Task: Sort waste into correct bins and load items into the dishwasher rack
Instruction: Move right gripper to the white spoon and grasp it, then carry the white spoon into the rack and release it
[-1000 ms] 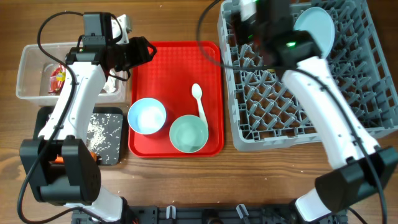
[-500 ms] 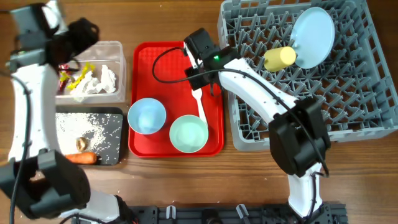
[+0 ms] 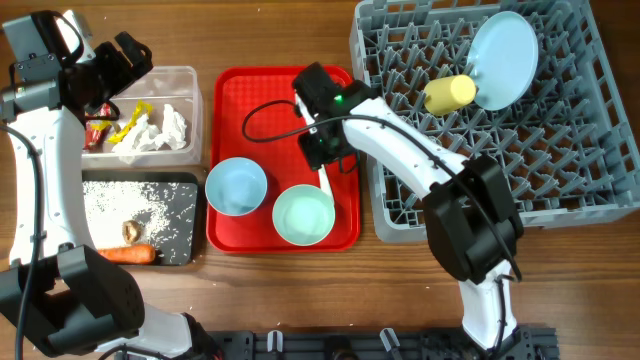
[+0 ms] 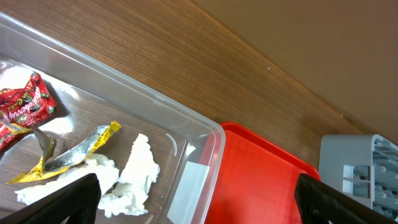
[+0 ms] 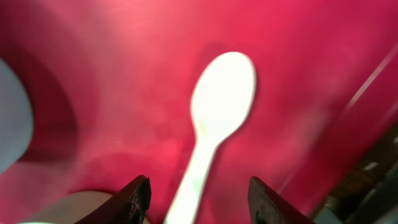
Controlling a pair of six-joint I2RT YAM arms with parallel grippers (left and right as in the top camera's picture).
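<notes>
Right wrist view: right gripper (image 5: 200,202), jaws apart, straddles white plastic spoon (image 5: 221,99) towards flat red tray (image 5: 124,74) right edge; left gripper (image 4: 198,202), jaws wide apart, over clear rectangular tub (image 4: 205,143)

The red wrapper (image 4: 22,106) carries lettering too blurred to read.

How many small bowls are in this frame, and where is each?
2. Both sit near the front edge of the red tray: the left bowl and the right bowl, side by side. None appears hidden.
</notes>
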